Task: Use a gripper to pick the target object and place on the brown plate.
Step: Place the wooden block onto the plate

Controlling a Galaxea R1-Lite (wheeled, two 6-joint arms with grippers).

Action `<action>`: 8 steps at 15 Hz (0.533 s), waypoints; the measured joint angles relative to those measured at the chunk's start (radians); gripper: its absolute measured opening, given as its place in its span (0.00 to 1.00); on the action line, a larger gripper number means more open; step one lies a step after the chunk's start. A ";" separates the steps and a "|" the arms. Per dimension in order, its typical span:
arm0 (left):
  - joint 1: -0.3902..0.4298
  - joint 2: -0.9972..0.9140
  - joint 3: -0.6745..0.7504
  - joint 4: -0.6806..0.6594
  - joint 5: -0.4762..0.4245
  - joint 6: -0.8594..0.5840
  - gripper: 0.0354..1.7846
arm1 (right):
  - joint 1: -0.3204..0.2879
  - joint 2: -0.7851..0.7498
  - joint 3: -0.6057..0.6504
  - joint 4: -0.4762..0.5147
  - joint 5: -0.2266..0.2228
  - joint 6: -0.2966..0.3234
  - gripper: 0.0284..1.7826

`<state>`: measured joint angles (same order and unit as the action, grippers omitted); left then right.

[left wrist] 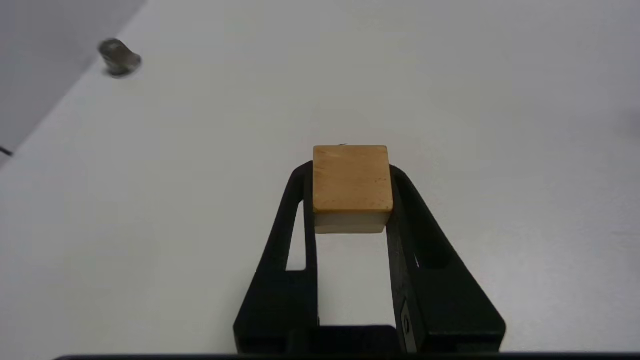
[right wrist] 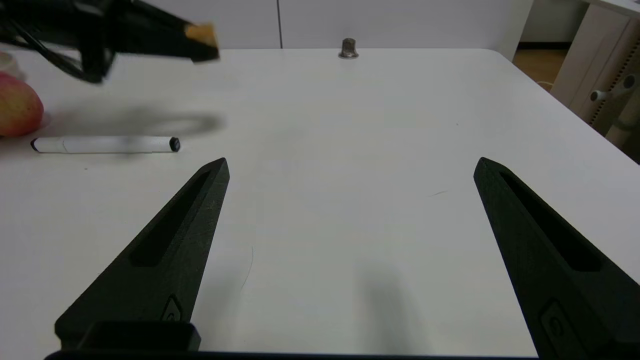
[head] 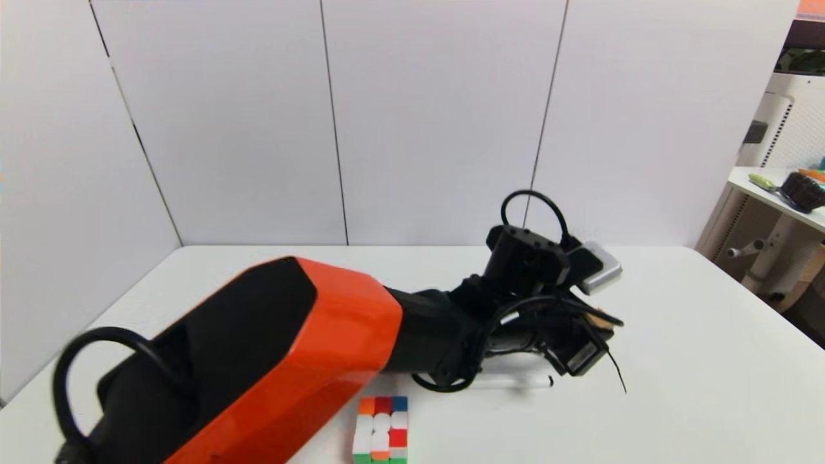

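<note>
My left gripper (left wrist: 351, 172) is shut on the target object (left wrist: 351, 177), a small tan wooden cube with a lighter band on its lower side, clamped between both fingertips. In the head view the left arm reaches across to the table's middle right, with the gripper (head: 606, 319) held above the white table (head: 696, 361). The right wrist view shows this gripper and the cube (right wrist: 202, 34) in the air, with a shadow on the table below. My right gripper (right wrist: 350, 162) is open and empty, low over bare table. The brown plate is out of view.
A colour puzzle cube (head: 381, 430) sits near the front edge. A white marker (head: 515, 381) lies under the left arm, also seen in the right wrist view (right wrist: 105, 144). A peach (right wrist: 17, 111) lies beside it. A small dark grey knob (right wrist: 348, 48) stands by the far wall.
</note>
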<state>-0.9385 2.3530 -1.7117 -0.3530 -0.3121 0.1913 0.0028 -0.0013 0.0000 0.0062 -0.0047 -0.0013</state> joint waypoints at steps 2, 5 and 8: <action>0.039 -0.117 0.014 0.087 0.002 0.006 0.21 | 0.000 0.000 0.000 0.000 0.000 0.000 0.95; 0.190 -0.327 0.100 0.215 0.003 0.031 0.22 | 0.000 0.000 0.000 0.000 0.000 0.001 0.95; 0.431 -0.510 0.296 0.266 0.004 0.060 0.22 | 0.000 0.000 0.000 0.000 0.000 0.001 0.95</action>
<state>-0.5079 1.8430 -1.4157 -0.0866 -0.3079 0.2515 0.0028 -0.0013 0.0000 0.0062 -0.0047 -0.0004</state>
